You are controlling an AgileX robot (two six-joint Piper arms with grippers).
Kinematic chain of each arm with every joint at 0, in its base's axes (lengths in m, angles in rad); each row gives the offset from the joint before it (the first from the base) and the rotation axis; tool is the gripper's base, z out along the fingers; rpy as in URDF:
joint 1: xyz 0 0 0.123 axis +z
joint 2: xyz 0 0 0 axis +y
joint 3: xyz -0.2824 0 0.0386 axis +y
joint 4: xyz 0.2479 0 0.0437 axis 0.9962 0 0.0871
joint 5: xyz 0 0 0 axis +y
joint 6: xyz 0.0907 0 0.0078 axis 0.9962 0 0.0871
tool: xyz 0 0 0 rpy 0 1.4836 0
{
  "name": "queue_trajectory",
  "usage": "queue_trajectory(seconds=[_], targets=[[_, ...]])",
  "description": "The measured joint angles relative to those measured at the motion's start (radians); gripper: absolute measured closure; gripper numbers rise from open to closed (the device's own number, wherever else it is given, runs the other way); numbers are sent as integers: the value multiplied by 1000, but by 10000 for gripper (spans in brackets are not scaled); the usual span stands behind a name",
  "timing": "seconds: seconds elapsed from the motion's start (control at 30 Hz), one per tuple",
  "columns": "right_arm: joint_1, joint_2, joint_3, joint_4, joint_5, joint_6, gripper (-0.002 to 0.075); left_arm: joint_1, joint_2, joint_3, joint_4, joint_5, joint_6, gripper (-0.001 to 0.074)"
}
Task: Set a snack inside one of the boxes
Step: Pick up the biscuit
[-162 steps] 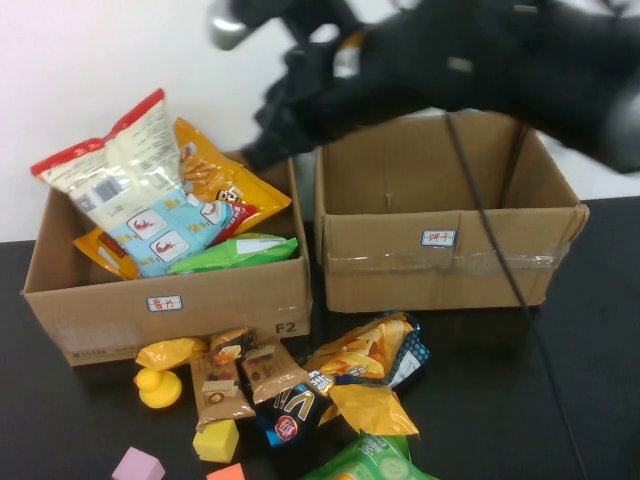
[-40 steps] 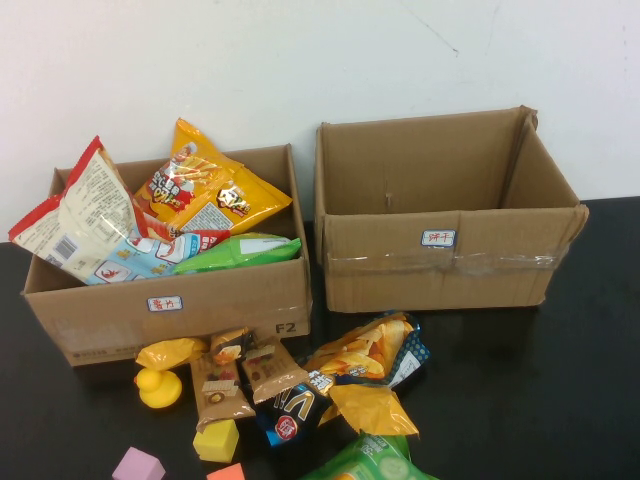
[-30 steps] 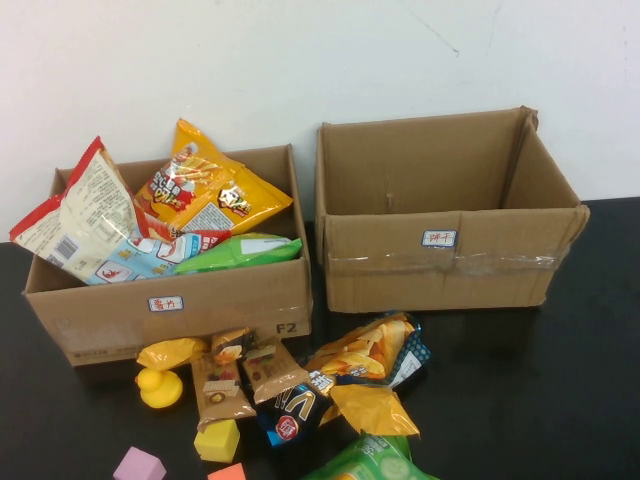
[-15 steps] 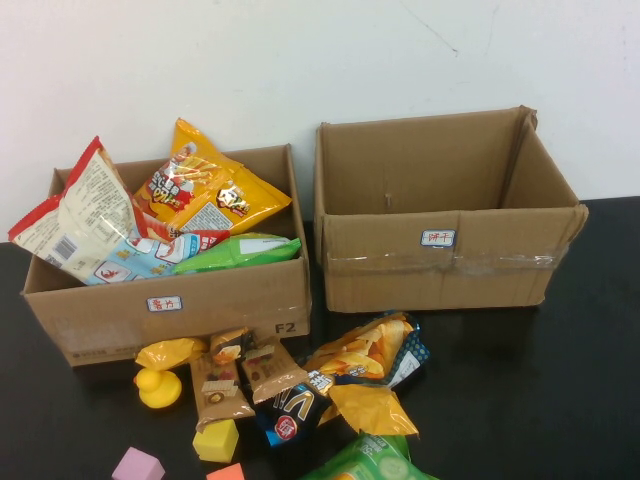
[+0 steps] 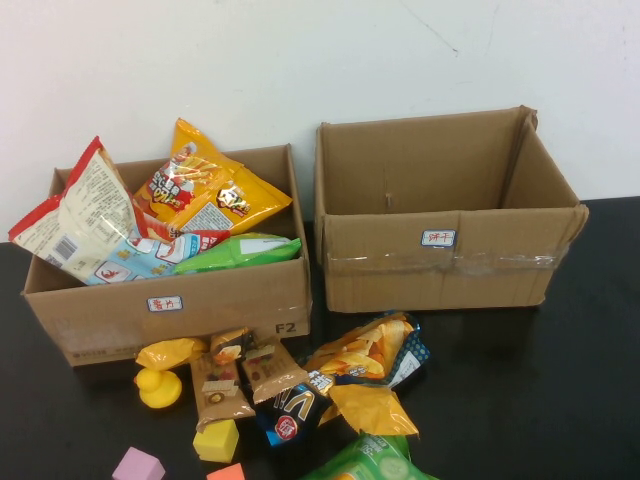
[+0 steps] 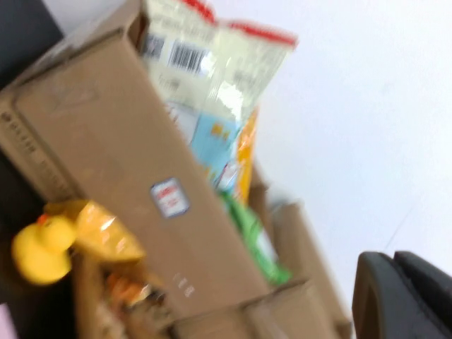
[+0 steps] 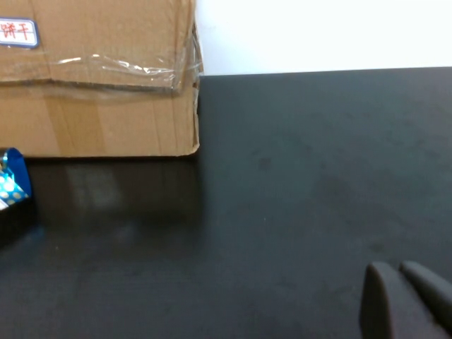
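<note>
Two cardboard boxes stand at the back of the black table. The left box [image 5: 200, 300] holds a white and red bag [image 5: 75, 215], an orange bag [image 5: 205, 190] and a green bag [image 5: 240, 252]. The right box [image 5: 440, 270] looks empty. Loose snacks lie in front: an orange chip bag [image 5: 365, 352], brown bars [image 5: 262, 370], a black pack [image 5: 290, 412]. Neither arm shows in the high view. My left gripper [image 6: 393, 263] is shut and empty, off to the side of the left box [image 6: 134, 191]. My right gripper [image 7: 397, 272] is shut and empty, well above bare table near the right box's corner [image 7: 106, 106].
A yellow duck [image 5: 158, 388], a yellow cube [image 5: 216, 440], a purple block [image 5: 138, 465] and an orange block [image 5: 228, 472] lie at the front left. A green bag [image 5: 370, 460] pokes in at the front edge. A white wall rises behind the boxes.
The black arm that reached over the boxes has left the high view. The white and red bag now leans lower at the left box's end. Nothing in the high view moved in the last second.
</note>
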Motion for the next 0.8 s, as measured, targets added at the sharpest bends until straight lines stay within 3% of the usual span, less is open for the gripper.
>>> queue_trajectory(seconds=[0.2,0.37,0.63,0.8], targets=[[0,0,0,0,0,0,727,0,0,0,-77,-75,24,737],[0,0,0,0,0,0,727,0,16,-98,-50,29,269,738],[0,0,0,0,0,0,727,0,404,-556,459,461,400,737],[0,0,0,0,0,0,727,-62,662,-737,659,578,478,738]])
